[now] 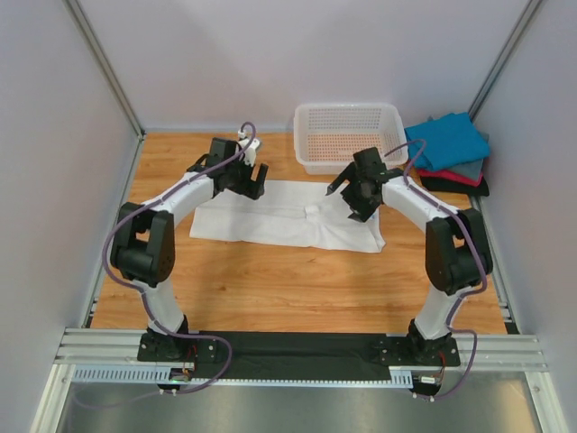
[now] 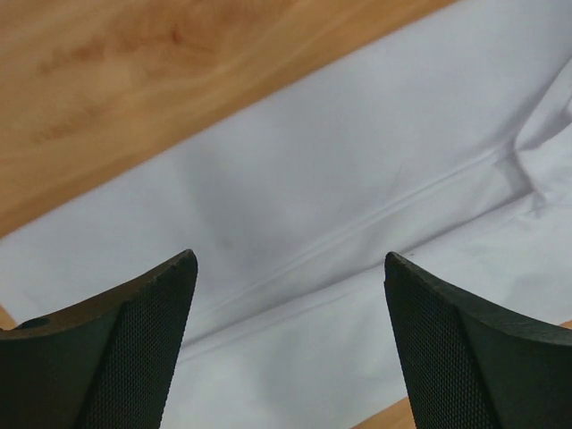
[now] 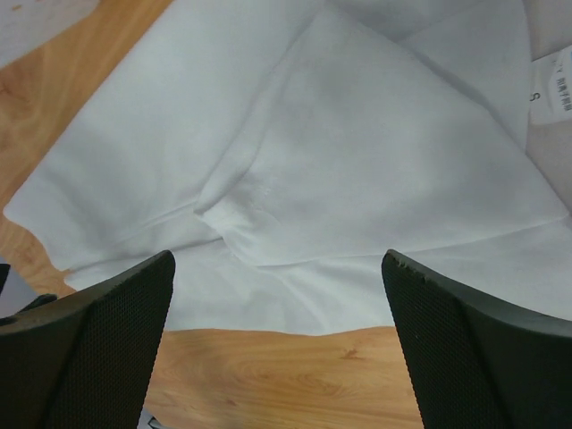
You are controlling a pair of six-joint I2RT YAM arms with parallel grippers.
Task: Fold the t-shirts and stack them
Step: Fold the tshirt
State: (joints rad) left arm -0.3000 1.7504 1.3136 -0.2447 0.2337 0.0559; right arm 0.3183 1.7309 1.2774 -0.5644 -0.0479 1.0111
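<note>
Shirt point(image 1: 284, 215) in white, flat on the table point(image 1: 270, 289), in its far half, between the two arms and just in front of the basket point(image 1: 348, 107). Long axis from left to right, almost parallel to the far edge of the table, the right end a little closer to the near edge. Already a long strip, probably folded once along the length. Direction of the collar not sure: a small label point(image 3: 556, 89) at the right end of the strip, but no neck opening visible.

Left gripper point(image 1: 252, 176) above the far edge of the cloth near the left end, fingers spread wide, nothing between them; only a seam below it in the left wrist view. Right gripper point(image 1: 341, 191) above the right half, also spread wide and empty, over a folded-in sleeve.

Each end nearer to the arm of its own side, so probably one end for each gripper, then a fold across the long axis.

Other shirts point(image 1: 448, 149), folded, in a stack at the far right corner, well apart from both grippers.
</note>
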